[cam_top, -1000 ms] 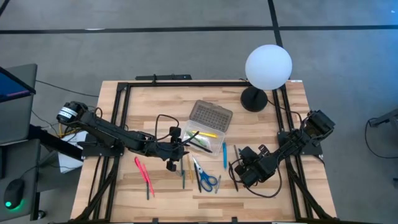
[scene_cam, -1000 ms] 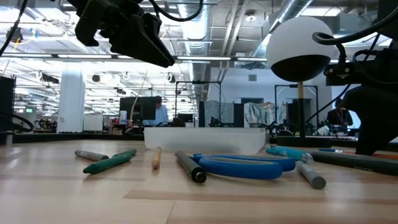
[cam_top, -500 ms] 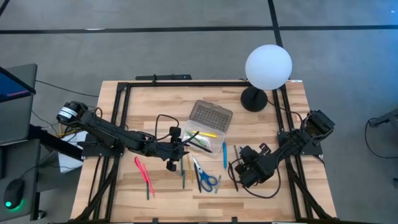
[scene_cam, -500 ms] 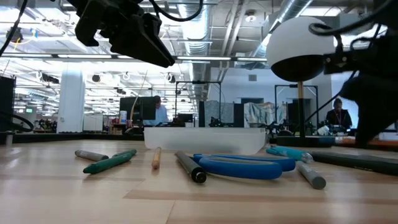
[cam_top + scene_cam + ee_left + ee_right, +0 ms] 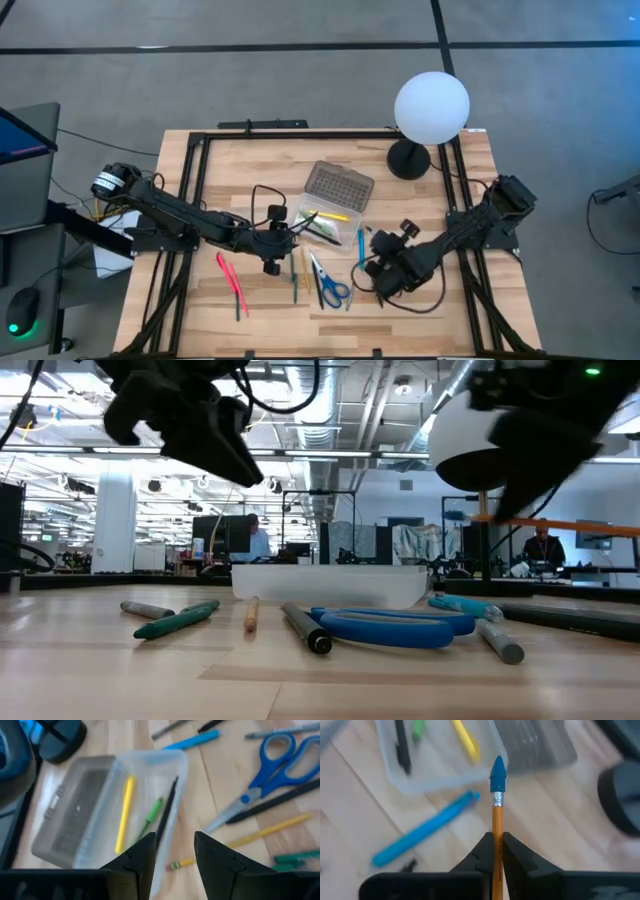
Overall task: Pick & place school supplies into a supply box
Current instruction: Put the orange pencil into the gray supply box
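My right claw (image 5: 494,851) pinched an orange pencil (image 5: 496,817) with a blue eraser cap, held above the tabletop (image 5: 240,165) just right of the open box (image 5: 325,222). My left claw (image 5: 172,852) hung spread and empty at the box's left side; a yellow, green and black pen lay inside, with scissors (image 5: 328,284) and other pens nearer.

the wooden table (image 5: 230,165) carried the supply box (image 5: 322,217) at its middle. beside the box lay a blue pen (image 5: 361,249), blue-handled scissors (image 5: 329,284) and pink pens (image 5: 231,280); a globe lamp (image 5: 408,158) stood beyond it.
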